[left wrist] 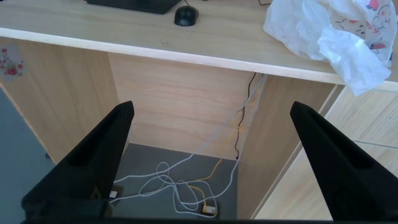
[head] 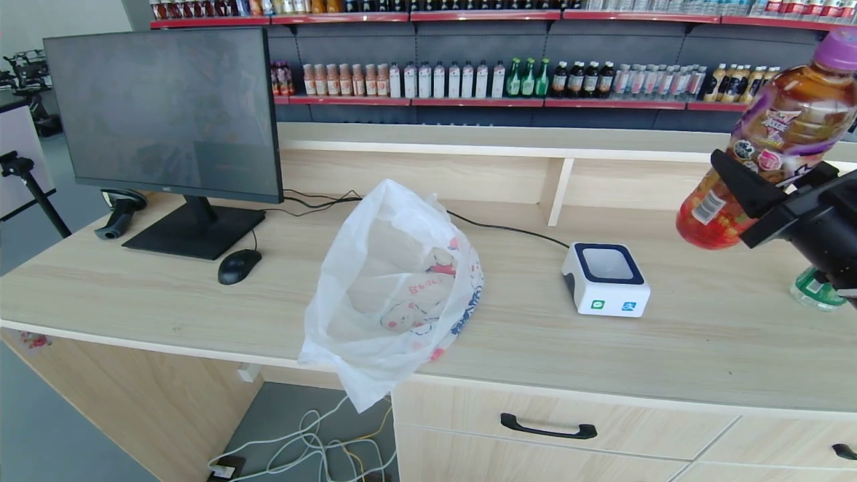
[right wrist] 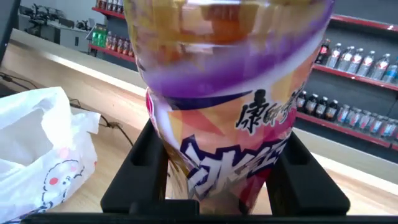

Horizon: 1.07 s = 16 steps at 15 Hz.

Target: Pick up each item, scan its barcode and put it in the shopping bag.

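Nearest, the left gripper (left wrist: 211,109) hangs spread and empty level with the counter (head: 703,335) top. The shopping bag (head: 395,281) gapes at the near edge, with the scanner (head: 606,278) to its right. At far right the right gripper (head: 776,184) grips a tilted bottle (head: 790,114) aloft. Scanning looks to be next: its barcode (head: 708,207) must face the scanner window

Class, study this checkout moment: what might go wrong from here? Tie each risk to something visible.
1. The right claw holds the bottle tilted, high above the counter; a slip might drop it there.
2. The shopping bag is limp and overhangs the counter's front edge, so the bottle's weight may drag it off.
3. A green item stands close under the right arm and might get knocked.
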Available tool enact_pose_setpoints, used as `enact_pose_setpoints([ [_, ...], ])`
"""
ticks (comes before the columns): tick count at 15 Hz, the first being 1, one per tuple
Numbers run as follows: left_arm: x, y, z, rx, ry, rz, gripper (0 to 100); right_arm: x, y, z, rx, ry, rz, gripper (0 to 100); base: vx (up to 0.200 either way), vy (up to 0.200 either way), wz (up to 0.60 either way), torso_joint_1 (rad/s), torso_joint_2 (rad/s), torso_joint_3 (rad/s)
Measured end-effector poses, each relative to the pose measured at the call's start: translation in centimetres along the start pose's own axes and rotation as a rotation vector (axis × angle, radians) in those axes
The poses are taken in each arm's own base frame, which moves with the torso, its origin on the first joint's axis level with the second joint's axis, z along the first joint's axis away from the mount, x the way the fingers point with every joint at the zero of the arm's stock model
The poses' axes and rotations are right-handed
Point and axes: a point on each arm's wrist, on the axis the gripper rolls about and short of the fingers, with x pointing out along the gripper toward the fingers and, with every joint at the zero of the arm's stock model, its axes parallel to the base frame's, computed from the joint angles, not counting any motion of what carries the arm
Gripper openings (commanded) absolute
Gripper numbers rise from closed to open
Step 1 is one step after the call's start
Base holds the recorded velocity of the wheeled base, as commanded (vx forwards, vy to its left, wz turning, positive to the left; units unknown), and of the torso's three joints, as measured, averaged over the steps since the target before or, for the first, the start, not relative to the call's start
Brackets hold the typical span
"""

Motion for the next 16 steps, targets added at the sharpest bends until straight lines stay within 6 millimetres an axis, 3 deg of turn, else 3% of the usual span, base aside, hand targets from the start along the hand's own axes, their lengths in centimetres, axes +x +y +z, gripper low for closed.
enact_pose_setpoints([
  [4,0.0,0.0,0.0,0.000,0.000,0.000,100,-3.3,2.7,-1.1,0.174,0.114,0.072,0,0.000,0.000,0.00,0.000,0.00,0.000],
  [7,0.0,0.0,0.0,0.003,0.000,-0.002,100,-5.3,3.6,-0.8,0.198,0.142,0.093,0,-0.200,0.000,0.00,0.007,0.00,0.002],
  [13,0.0,0.0,0.0,0.004,0.000,-0.002,100,-5.5,3.5,-0.2,0.200,0.122,0.089,0,0.000,0.000,0.00,0.000,0.00,0.000],
  [16,0.0,0.0,0.0,0.003,0.000,-0.001,100,-4.9,3.3,0.2,0.217,0.095,0.086,0,0.000,0.200,0.00,0.002,0.01,0.002],
])
